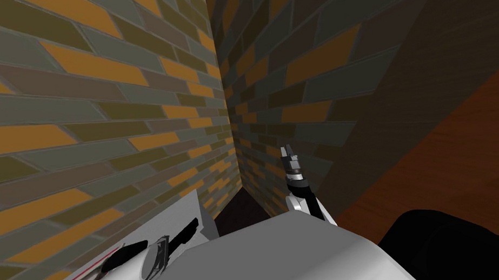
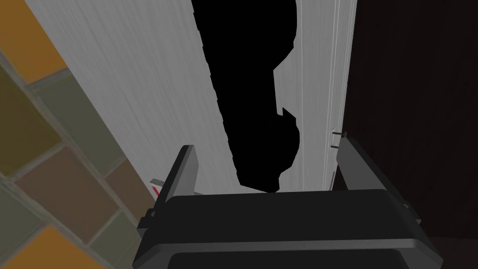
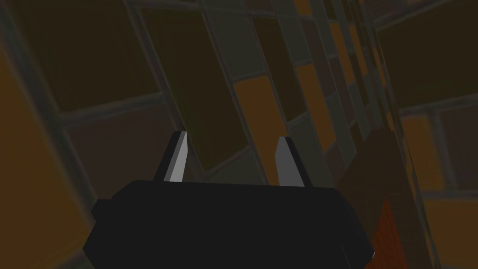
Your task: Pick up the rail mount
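The rail mount [image 2: 252, 93] is a long, flat black shape with one notched edge, lying on a light grey surface [image 2: 140, 70]. In the head view the rail mount [image 1: 186, 231] is a thin black strip on that surface [image 1: 182, 207], beside a brick wall. My left gripper [image 2: 266, 149] hangs just over the mount's near end, open, one finger on each side and neither touching it. My right gripper [image 1: 290, 163] is held up in front of the brick corner. Its fingers [image 3: 179, 154] stand apart with nothing between them.
Brick walls [image 1: 105, 101] meet in a corner close ahead, and the left one runs along the grey surface. That surface's far edge [image 2: 338, 70] drops to a dark floor [image 2: 411, 116]. Brown wooden floor [image 1: 460, 150] and a black bulk [image 1: 455, 242] lie to my right.
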### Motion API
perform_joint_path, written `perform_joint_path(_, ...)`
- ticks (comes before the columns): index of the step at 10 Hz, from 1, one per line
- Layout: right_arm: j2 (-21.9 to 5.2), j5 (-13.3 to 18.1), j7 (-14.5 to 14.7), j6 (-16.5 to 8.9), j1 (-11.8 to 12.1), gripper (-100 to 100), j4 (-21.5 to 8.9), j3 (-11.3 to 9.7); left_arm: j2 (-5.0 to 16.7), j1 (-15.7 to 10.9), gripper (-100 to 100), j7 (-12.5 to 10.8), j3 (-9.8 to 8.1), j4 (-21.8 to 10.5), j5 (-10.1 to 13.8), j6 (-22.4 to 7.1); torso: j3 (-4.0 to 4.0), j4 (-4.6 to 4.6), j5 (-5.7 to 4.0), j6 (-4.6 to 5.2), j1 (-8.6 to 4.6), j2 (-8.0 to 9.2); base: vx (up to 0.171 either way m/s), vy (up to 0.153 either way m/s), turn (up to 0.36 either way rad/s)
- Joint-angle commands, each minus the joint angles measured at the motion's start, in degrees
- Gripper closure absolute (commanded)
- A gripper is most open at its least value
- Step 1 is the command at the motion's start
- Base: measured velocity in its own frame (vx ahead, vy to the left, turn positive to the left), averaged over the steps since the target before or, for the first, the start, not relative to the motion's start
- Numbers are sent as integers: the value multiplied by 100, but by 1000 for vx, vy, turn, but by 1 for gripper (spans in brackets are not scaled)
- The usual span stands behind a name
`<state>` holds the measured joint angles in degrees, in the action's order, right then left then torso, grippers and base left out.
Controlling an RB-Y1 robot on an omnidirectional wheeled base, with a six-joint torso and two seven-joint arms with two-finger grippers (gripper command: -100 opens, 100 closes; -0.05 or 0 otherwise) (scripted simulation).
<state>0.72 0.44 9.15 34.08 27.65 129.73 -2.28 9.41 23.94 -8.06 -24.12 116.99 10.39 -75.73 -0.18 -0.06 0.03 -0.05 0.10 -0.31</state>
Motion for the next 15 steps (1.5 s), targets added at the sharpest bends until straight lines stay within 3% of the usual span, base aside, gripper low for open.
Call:
perform_joint_path(1, 0, 0, 0, 0, 0, 0, 0, 0, -1, -41, -100, -25, -79, -54, 58, -286, 0, 0, 0, 0, 0, 0, 72, 23, -52)
perform_joint_path(5, 0, 0, 0, 0, 0, 0, 0, 0, -37, -77, -100, -49, -208, -253, 184, -803, -7, -2, 0, 1, 4, -12, 92, 31, -61)
perform_joint_path(7, 0, 0, 0, 0, 1, 0, 0, 0, -36, -77, -100, -48, -218, -259, 201, -829, -11, -4, 3, 0, 14, -19, 83, 43, -28)
perform_joint_path(8, 0, 0, 0, 0, 0, 0, 0, 0, -36, -80, 0, -51, -220, -261, 203, -861, -2, -1, 1, 0, 3, -1, 9, 5, 1)
perform_joint_path(9, 0, 0, 0, 0, 0, 0, 0, 0, -39, -121, -100, -42, -190, -430, 175, -711, 8, 3, -1, 0, -5, 14, 4, 6, 11)
perform_joint_path(12, 0, 0, 0, 0, -1, 0, 0, 0, -46, -202, -100, -24, -131, -768, 119, -416, 15, 6, -1, 0, -6, 27, -5, 7, 8)
perform_joint_path(13, 0, 0, 0, 0, -1, 0, 0, 0, -42, -189, -100, -30, -146, -693, 132, -496, 16, 6, -1, 0, -6, 27, 0, 0, 0)
perform_joint_path(14, 0, 0, 0, 0, -1, 0, 0, 0, -41, -192, 100, -29, -144, -706, 131, -475, 15, 6, -2, 0, -8, 27, 0, 0, 0)
perform_joint_path(15, 0, 0, 0, 0, -1, 0, 0, 0, -42, -191, 100, -29, -144, -705, 131, -478, 15, 6, -2, 0, -9, 26, 0, 0, 0)
